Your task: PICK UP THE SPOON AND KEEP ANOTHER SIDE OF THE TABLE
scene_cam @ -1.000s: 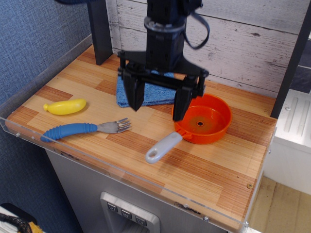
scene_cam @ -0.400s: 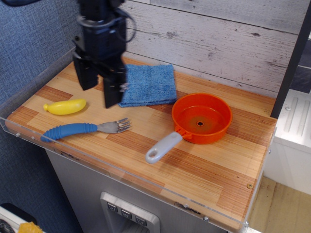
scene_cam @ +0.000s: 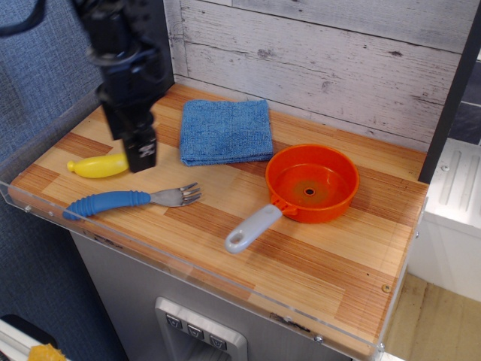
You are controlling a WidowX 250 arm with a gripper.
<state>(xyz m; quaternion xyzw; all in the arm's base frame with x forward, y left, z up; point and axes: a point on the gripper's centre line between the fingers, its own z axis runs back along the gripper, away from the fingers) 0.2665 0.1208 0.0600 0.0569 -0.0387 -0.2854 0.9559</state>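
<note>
"Blue was the colour of the spoon's handle. Where was the spoon (scene_cam: 128,201)?"

"It lay flat on the counter (scene_cam: 316,263), near the front left corner. Its thick blue handle pointed left. Its silver head, with little prongs, pointed right."

"Where was the end effector (scene_cam: 134,143)?"

"It hung over the left part of the counter, farther back than the spoon. It was black and pointed down. Nothing was in it, and it did not touch the spoon."

"Was it open or closed?"

"I could not tell. It was turned so that the fingers lined up, one in front of the other."

"What was beside it?"

"A yellow banana toy (scene_cam: 98,166) lay just left of its tip. The right end of the toy was hidden behind the end effector. The toy was just behind the spoon's handle."

"What else was there?"

"A blue cloth (scene_cam: 225,131) lay folded at the back, to the right of the end effector. An orange pan (scene_cam: 312,184) sat farther right. Its grey handle (scene_cam: 252,229) pointed toward the front left. The pan was well apart from the spoon."
</note>
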